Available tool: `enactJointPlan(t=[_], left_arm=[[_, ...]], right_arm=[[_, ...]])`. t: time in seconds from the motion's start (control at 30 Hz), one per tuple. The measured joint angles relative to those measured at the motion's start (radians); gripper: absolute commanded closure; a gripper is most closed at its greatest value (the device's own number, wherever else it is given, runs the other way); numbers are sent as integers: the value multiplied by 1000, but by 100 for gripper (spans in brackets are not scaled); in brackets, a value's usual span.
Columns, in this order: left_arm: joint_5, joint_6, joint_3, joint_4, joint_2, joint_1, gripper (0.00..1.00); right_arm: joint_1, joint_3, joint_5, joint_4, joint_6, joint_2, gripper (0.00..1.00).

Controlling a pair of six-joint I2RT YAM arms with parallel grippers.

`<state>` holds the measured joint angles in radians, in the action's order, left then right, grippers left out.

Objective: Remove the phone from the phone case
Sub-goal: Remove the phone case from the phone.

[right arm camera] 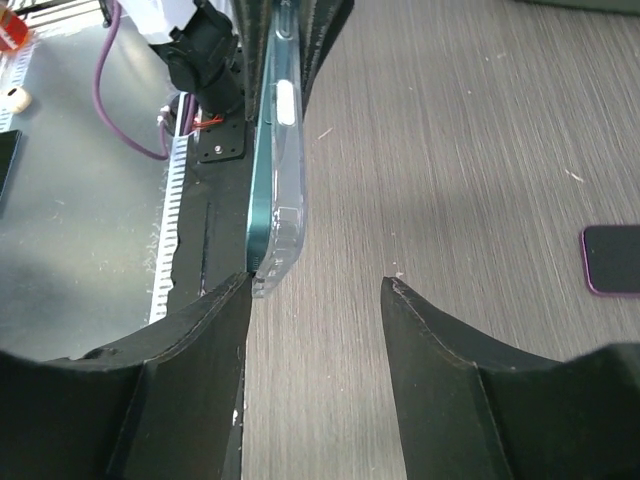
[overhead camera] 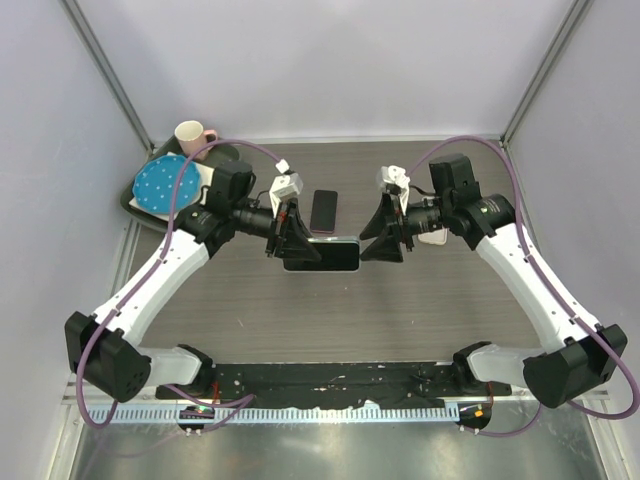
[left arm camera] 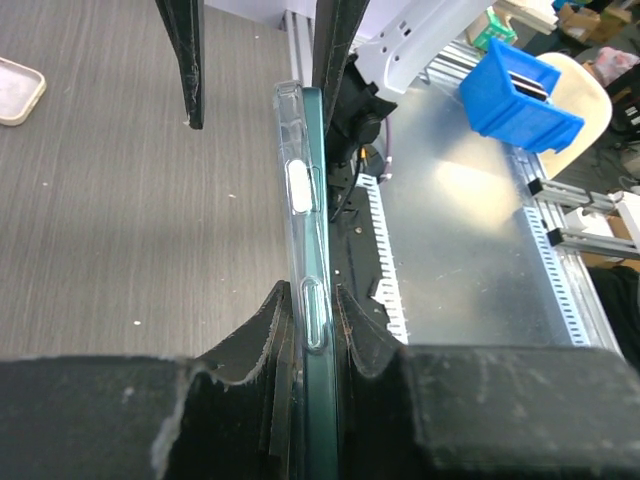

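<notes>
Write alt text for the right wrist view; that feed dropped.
A teal phone in its clear phone case, seen edge-on over the wood-grain table, is clamped at its far end by the left gripper. The right gripper has its jaws open, the case's near end beside one finger. A dark purple-edged device lies flat at the right edge.

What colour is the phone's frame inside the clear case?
The phone frame is dark teal green; it shows best in the right wrist view.

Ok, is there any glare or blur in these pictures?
Left wrist view: a bright sheen on the metal sheet, the pincer's fingers soft up close. Right wrist view: the phone case edge glints. Top view: even light, faint shadows.
</notes>
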<state>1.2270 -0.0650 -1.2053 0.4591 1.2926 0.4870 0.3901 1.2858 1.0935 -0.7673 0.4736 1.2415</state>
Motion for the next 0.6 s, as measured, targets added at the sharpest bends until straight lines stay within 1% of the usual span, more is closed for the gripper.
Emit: enactJointPlan(t=[0.13, 0.17, 0.23, 0.3, 0.33, 0.4, 0.43, 0.47, 0.53, 0.6], left_arm=[[30, 59, 0, -29, 0, 0, 100], [34, 69, 0, -39, 0, 0, 100], [40, 111, 0, -84, 0, 0, 100], [45, 142, -1, -142, 0, 2, 100], [51, 166, -1, -175, 0, 2, 100], [60, 200, -1, -226, 0, 3, 100], [59, 235, 0, -261, 0, 3, 100], [60, 264, 5, -298, 0, 3, 100], [63, 372, 35, -447, 0, -1, 100], [59, 591, 121, -758, -1, -13, 100]], right_arm=[[0, -2, 56, -9, 63, 0, 37], [0, -5, 69, -11, 77, 0, 40], [2, -13, 90, -14, 100, 0, 40], [17, -23, 106, -23, 117, 3, 44], [22, -24, 116, -26, 125, 7, 50], [29, -24, 140, -25, 131, 16, 57], [30, -24, 156, -24, 130, 21, 60], [30, -24, 170, -21, 130, 23, 60], [30, -24, 191, -18, 131, 24, 58], [30, -24, 205, -15, 132, 24, 58]])
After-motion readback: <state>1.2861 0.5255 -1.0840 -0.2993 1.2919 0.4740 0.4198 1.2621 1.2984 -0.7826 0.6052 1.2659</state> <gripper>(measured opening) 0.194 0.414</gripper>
